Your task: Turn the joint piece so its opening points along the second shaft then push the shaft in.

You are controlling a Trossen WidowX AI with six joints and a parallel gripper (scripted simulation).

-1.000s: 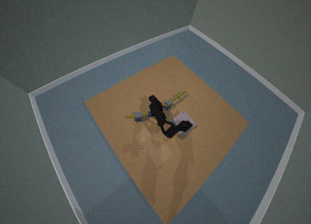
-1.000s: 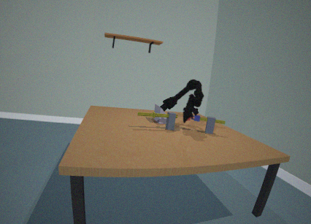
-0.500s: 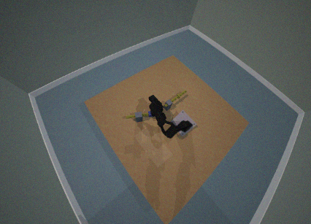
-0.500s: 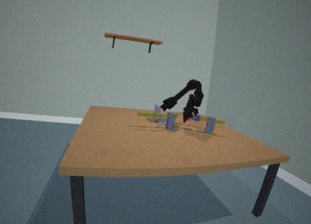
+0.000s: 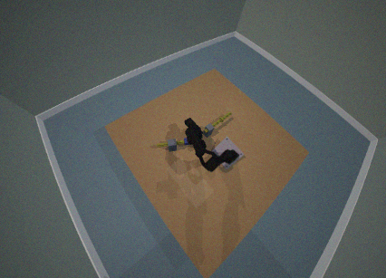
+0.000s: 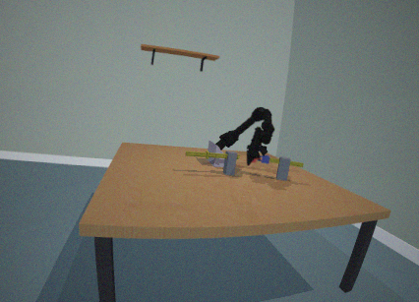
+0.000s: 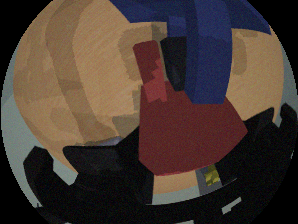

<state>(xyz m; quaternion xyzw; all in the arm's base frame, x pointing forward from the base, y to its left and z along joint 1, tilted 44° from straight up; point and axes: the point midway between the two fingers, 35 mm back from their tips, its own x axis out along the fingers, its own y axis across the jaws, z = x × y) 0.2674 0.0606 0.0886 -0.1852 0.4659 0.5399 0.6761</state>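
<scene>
The red joint piece [image 7: 187,130] [image 6: 255,160] sits between the fingers of my gripper [image 6: 250,161], which is shut on it. The blue hinge fork [image 7: 209,65] [image 5: 186,141] [image 6: 266,159] adjoins it on the fixed yellow shaft [image 5: 160,145] [image 6: 297,164], held by a grey block [image 5: 172,145] [image 6: 283,168]. The second yellow shaft [image 5: 222,119] [image 6: 199,154] runs through the other grey block [image 5: 208,130] [image 6: 230,164]. A yellow end shows beyond the red piece in the wrist view. The opening's exact direction and its gap to the second shaft cannot be told.
The arm's pale base plate [image 5: 221,146] lies on the wooden table [image 5: 258,138] [image 6: 172,204], near the second shaft's block. The arm arches above the meeting of the shafts and partly hides it in the top view. A shelf [image 6: 179,51] is on the wall.
</scene>
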